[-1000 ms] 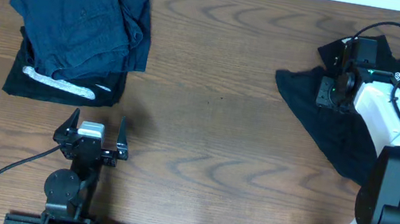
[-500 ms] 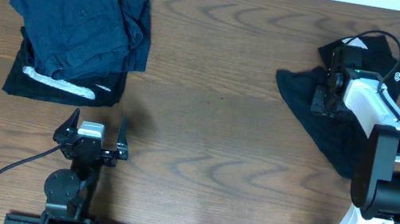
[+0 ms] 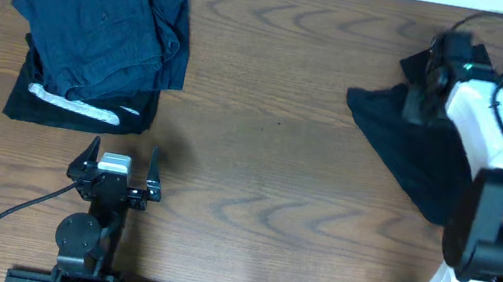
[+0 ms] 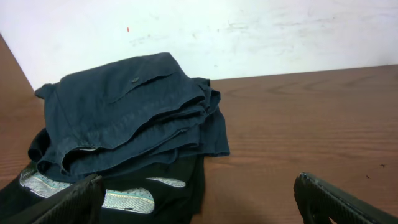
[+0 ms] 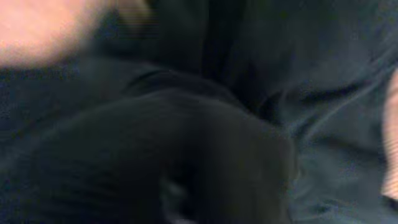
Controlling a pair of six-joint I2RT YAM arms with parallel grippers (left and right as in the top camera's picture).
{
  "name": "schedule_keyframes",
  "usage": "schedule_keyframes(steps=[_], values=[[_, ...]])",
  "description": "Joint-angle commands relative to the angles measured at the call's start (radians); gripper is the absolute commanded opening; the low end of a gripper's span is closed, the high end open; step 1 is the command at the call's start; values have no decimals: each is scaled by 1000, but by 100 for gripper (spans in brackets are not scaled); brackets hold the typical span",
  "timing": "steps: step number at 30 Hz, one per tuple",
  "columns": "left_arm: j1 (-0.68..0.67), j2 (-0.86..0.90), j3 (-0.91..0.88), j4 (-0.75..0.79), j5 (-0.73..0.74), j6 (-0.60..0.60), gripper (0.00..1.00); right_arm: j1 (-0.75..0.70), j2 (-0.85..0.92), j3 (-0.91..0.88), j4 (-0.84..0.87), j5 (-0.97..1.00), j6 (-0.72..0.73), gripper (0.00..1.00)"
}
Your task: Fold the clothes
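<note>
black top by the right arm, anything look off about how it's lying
Yes: the black top lies bunched in a lopsided wedge, not spread flat, with the right pincer down at its far end. The right wrist view shows blurred dark fabric.

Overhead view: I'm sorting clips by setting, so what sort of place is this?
Probably a robotics lab bench: left arm and right arm at a wooden table, bare white wall, navy garments stacked.
</note>
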Motion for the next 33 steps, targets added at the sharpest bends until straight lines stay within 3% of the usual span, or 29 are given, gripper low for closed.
schedule_keyframes(steps=[1,7,12,24,33], values=[[-6,-6,-14,-37,14,0,98,-2,-121,77,1,-162,0,1],[-6,-6,-14,-37,14,0,98,40,-156,79,24,-456,-1,1],[-6,-6,-14,-37,14,0,98,166,-147,77,57,-586,-43,1],[-6,-6,-14,-37,14,0,98,551,-42,70,127,-401,-45,1],[-6,-6,-14,-37,14,0,98,715,180,70,166,-504,-47,7]])
